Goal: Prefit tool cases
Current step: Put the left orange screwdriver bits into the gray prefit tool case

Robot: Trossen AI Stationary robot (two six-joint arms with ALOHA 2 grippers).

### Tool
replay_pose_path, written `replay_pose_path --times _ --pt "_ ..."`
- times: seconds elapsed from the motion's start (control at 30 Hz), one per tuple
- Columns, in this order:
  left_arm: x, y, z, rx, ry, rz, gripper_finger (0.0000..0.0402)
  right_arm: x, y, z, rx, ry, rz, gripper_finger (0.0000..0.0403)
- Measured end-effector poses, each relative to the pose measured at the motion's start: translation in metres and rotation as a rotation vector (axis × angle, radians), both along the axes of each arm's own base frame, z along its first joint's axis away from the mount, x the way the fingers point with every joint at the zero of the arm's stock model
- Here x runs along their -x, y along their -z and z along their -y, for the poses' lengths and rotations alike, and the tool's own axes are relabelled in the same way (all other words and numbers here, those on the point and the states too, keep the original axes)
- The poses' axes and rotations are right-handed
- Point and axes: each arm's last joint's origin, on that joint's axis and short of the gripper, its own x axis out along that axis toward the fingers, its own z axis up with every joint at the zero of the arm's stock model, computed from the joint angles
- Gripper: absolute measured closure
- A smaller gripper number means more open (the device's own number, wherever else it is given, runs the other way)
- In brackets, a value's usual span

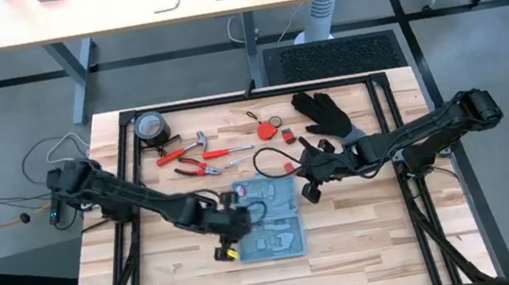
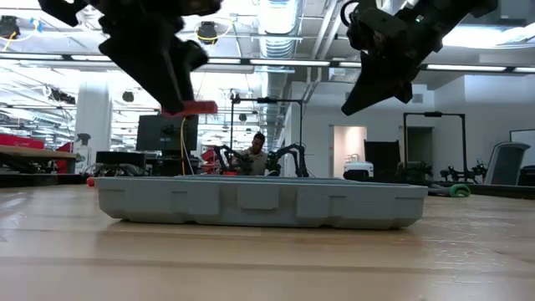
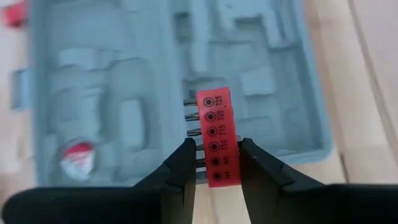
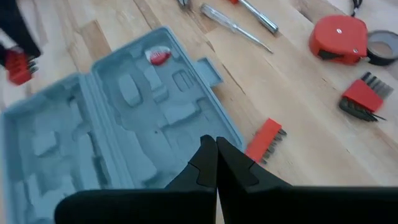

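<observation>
While over case (image 3: 124, 93), left pincer (image 3: 214, 163) clamps bit holder (image 3: 215, 134).

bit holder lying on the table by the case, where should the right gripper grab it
Probably from straight above: the bit holder lies flat on the table, apart from the case. Set the jaws across its narrow width mid-body, one on the plain long edge, one against the bits. The right gripper is shut, so open first.

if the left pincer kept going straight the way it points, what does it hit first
Most likely the open tool case. The left pincer, shut on the red bit holder, points down at the case's moulded grey recesses, so the holder would touch there first. Depth is unclear.
</observation>
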Motion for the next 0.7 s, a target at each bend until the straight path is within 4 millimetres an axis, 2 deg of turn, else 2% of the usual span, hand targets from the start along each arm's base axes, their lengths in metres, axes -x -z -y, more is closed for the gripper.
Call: replay_pose_path --times 0.17,0.37,0.53,0.7 --pt "-0.026 0.008 0.013 0.017 0.115 -0.118 0.0314 0.005 0.004 0.0 0.007 0.002 -0.063 0.0397" --pt "-0.041 0.02 0.024 0.085 0.155 -0.196 0.0314 0.012 0.011 0.001 0.018 0.001 -0.147 0.0397" --pt "-0.047 0.027 0.032 0.144 0.138 -0.234 0.0314 0.028 0.041 0.003 -0.028 0.069 -0.208 0.0397" --pt "-0.048 0.034 0.032 0.148 0.108 -0.276 0.0314 0.042 0.066 -0.002 -0.097 0.132 -0.194 0.0397"
